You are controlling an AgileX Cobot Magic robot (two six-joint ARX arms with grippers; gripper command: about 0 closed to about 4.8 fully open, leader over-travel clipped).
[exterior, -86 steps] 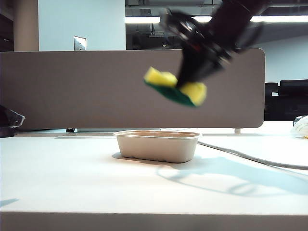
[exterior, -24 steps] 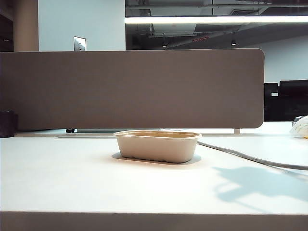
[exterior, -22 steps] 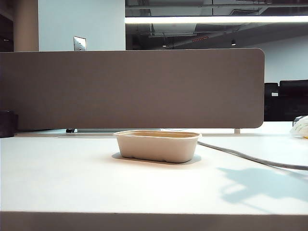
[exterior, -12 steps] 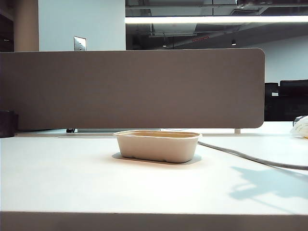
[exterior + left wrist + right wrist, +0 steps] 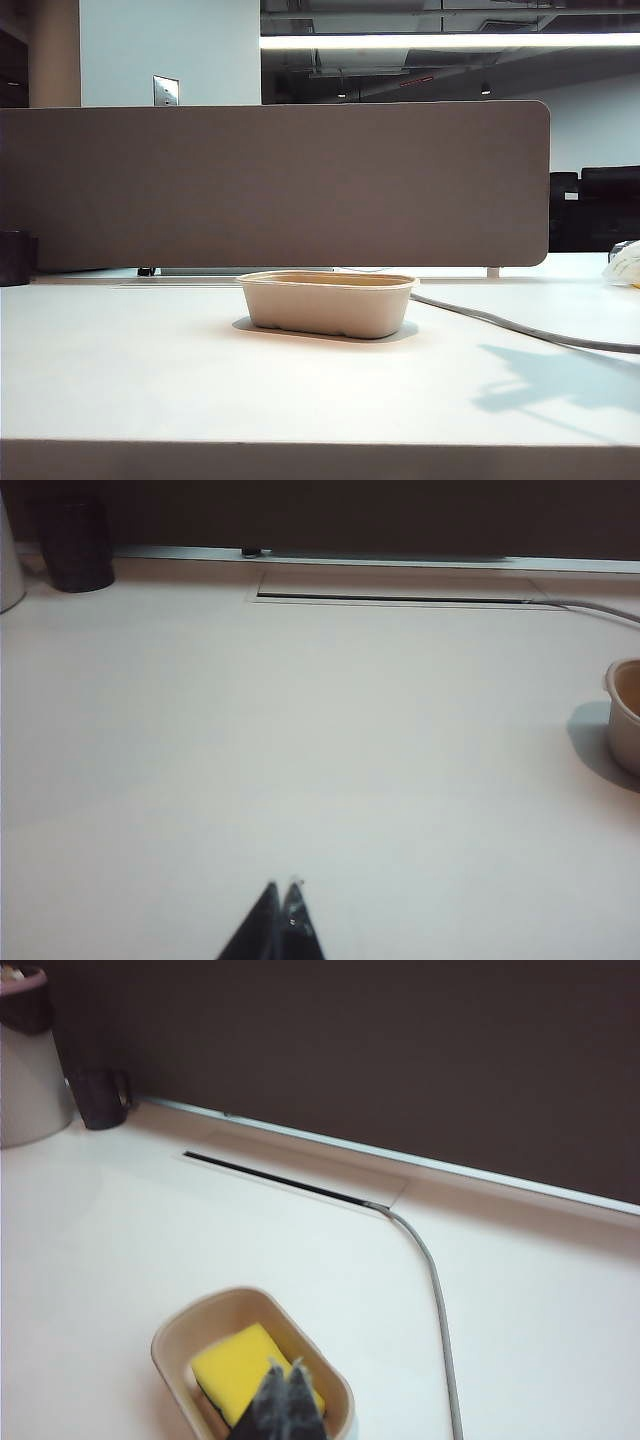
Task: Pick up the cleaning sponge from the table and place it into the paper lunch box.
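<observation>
cleaning sponge [image 5: 248, 1371] lay yellow side up inside paper lunch box [image 5: 327, 302], box stood mid table [image 5: 200, 380]. right gripper [image 5: 284, 1372] hung above box, fingertips pressed together, empty, clear of sponge. left gripper [image 5: 282, 890] sat low over bare table well apart from box, tips together, holding nothing. grey cable [image 5: 437, 1300] ran past box toward partition panel [image 5: 280, 185]. dark cup [image 5: 100, 1098] near panel.

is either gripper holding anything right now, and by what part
Nothing is held. The right gripper is shut above the sponge in the lunch box; left gripper shut, empty.
</observation>
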